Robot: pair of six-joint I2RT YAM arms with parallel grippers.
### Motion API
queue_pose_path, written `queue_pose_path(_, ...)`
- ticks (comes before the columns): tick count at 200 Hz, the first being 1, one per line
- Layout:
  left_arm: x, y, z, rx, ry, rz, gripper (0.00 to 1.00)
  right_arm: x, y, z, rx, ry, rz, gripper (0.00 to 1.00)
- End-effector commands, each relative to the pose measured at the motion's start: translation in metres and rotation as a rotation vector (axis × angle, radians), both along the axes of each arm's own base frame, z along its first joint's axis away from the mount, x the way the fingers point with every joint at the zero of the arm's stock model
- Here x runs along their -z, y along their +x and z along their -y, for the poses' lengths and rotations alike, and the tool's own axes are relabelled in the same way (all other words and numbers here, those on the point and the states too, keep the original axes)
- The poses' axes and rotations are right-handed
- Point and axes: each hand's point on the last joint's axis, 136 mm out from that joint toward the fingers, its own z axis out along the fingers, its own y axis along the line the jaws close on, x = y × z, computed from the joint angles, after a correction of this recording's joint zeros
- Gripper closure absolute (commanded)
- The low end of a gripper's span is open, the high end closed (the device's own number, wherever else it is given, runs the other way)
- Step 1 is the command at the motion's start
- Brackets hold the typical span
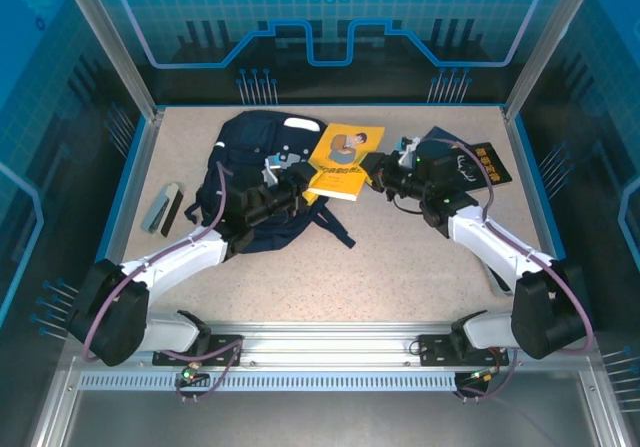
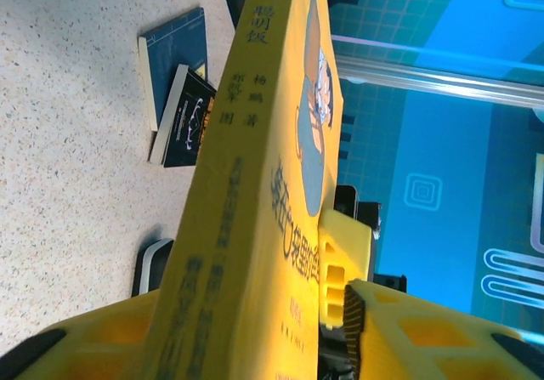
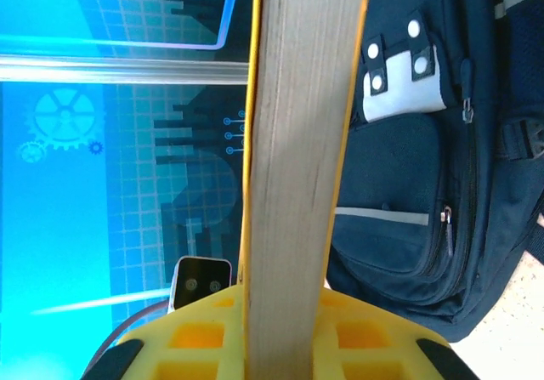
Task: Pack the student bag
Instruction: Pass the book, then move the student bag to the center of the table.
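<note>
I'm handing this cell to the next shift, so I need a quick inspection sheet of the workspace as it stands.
Surface: speckled beige tabletop, no spills seen.
Job's things: large navy-blue fabric backpack lying at the back left; thick yellow paperback book between the two grippers at its right edge.
Clutter: two overlapping dark booklets at the back right; grey and black flat items near the left edge.
Grippers: right gripper shut on the book's page edge; left gripper has fingers either side of the spine, grip unclear.
Cables: purple cable loops at both arm bases.
Surroundings: blue printed panels on an aluminium frame.
</note>
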Motion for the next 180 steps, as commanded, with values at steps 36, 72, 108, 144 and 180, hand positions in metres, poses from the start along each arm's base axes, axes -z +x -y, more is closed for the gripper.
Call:
queue_pose_path(36, -0.011, 0.009, -0.008, -0.066, -0.003, 0.051, 0.86, -0.01, -0.018, -0.033, -0.082, -0.006, 0.063, 0.83)
queue_pose_path(72, -0.007, 0.002, -0.038, -0.11, 0.106, 0.03, 0.94, 0.023, -0.026, -0.013, -0.123, -0.37, 0.05, 0.26)
queue_pose_path(108, 0.002, -0.011, -0.094, -0.17, 0.334, -0.024, 0.94, 0.082, -0.03, -0.006, -0.261, -0.645, -0.098, 0.17)
queue_pose_path(144, -0.001, -0.029, -0.153, -0.252, 0.565, -0.056, 0.97, 0.124, -0.019, -0.055, -0.386, -0.58, -0.181, 0.19)
queue_pose_path(180, -0.005, -0.039, -0.177, -0.276, 0.648, -0.068, 0.98, 0.162, 0.0, -0.097, -0.438, -0.619, -0.215, 0.3)
